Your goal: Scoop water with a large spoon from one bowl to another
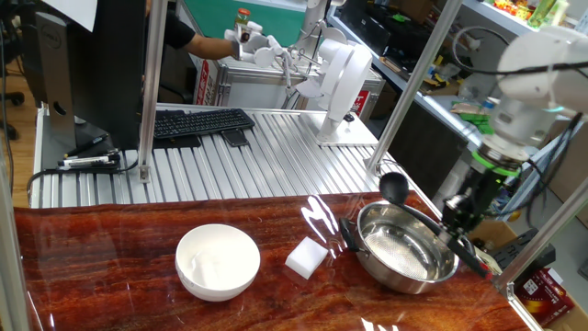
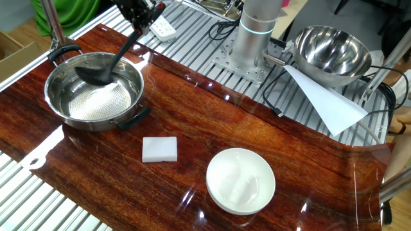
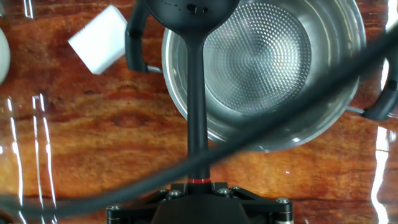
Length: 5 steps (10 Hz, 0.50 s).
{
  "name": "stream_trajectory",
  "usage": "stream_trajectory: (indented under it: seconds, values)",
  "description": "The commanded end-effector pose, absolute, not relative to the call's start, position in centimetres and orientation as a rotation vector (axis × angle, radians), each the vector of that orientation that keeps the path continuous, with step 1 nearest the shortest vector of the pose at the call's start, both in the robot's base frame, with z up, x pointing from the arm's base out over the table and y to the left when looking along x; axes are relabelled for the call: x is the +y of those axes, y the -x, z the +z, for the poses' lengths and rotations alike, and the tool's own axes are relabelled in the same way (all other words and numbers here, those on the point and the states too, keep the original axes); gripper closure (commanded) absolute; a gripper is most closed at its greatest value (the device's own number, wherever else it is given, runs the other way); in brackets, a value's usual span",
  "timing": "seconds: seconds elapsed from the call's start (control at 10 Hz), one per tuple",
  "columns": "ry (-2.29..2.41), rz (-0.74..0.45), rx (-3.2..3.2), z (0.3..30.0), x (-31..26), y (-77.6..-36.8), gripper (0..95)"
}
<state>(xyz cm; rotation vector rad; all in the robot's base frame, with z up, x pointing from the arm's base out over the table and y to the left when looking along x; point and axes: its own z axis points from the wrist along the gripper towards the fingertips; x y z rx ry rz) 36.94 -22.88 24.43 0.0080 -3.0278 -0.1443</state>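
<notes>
- White bowl (image 2: 241, 180) sits near the counter's (image 2: 212, 122) front edge, a white block (image 2: 160, 149) beside it.
- Ladle (image 2: 108, 65) slants over the steel bowl (image 2: 94, 90) at the counter's end, cup above the rim, handle rising outward past the rim.
- Pincer (image 2: 140, 14) grips the handle partway along.

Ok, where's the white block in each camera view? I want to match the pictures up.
One fixed view: white block low centre, between the white bowl and the steel bowl.
The other fixed view: white block left of centre, below the steel bowl.
Hand view: white block top left, beside the steel bowl handle.
Shared landmark: the steel bowl.
</notes>
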Motion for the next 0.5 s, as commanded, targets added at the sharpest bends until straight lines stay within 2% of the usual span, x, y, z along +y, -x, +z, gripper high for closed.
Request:
stream_trajectory:
  seconds: [0.1, 0.5]
  values:
    - [-0.033, -0.149, -3.028, 24.5, -23.9, -36.3, 95.0]
    - [-0.073, -0.156, -3.040, 24.0, -25.4, -34.8, 95.0]
